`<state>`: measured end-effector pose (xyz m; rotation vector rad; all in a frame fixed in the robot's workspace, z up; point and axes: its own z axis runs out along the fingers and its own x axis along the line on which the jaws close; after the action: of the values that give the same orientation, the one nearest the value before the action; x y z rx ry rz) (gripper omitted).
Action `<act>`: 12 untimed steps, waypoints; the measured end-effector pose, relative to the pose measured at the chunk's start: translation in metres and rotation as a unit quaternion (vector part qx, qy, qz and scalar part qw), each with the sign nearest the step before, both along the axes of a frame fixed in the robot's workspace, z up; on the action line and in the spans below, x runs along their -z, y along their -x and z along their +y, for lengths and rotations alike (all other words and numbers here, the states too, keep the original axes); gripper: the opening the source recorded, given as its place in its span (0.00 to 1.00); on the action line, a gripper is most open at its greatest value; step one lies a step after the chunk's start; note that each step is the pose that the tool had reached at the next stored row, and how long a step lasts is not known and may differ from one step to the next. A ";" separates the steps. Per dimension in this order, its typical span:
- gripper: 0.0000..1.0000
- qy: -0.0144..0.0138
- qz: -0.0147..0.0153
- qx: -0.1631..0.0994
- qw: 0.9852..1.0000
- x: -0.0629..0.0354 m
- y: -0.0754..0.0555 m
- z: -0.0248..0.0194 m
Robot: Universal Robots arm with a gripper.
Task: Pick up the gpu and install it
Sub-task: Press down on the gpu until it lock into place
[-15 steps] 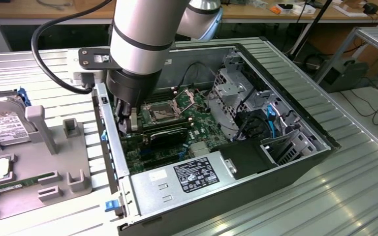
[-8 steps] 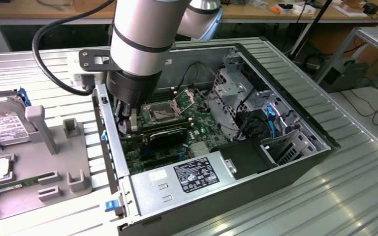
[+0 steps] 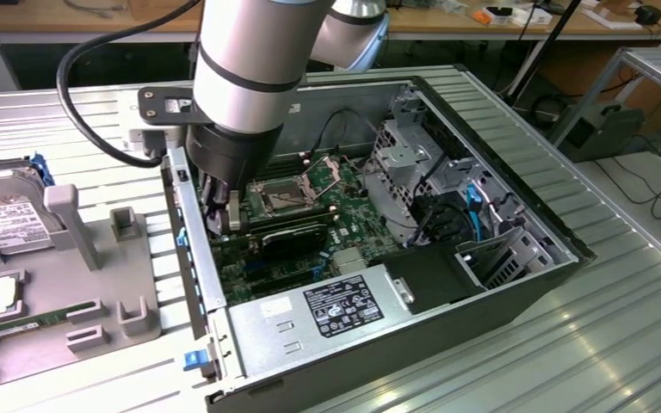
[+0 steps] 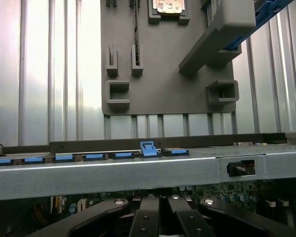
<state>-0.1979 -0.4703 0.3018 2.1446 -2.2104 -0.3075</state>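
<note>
Though partly hidden, apparently black gpu (image 3: 290, 231)

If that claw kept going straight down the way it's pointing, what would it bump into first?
Probably the gpu. The claw points down into the open case, shut, near the black card lying across the motherboard. Depth is hard to judge, so it may already touch or hold the card's end.

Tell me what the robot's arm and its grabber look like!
The arm is a fat, round silver tube with black rings around it and a rounded silver-grey joint up top. A thick black cable loops beside it. A small black bracket sticks out from its side. Lower down it turns into a black wrist. The gripper is made of black metal bars joined with shiny round bolts.
</note>
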 end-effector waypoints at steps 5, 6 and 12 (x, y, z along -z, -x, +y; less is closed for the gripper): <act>0.11 0.000 0.005 0.000 1.000 -0.0088 0.000 0.0000; 0.11 0.000 0.005 0.000 1.000 -0.0088 0.000 0.0000; 0.11 -0.008 0.005 0.000 1.000 -0.0090 -0.010 0.0000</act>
<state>-0.1883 -0.4703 0.3109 2.1454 -2.2100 -0.3357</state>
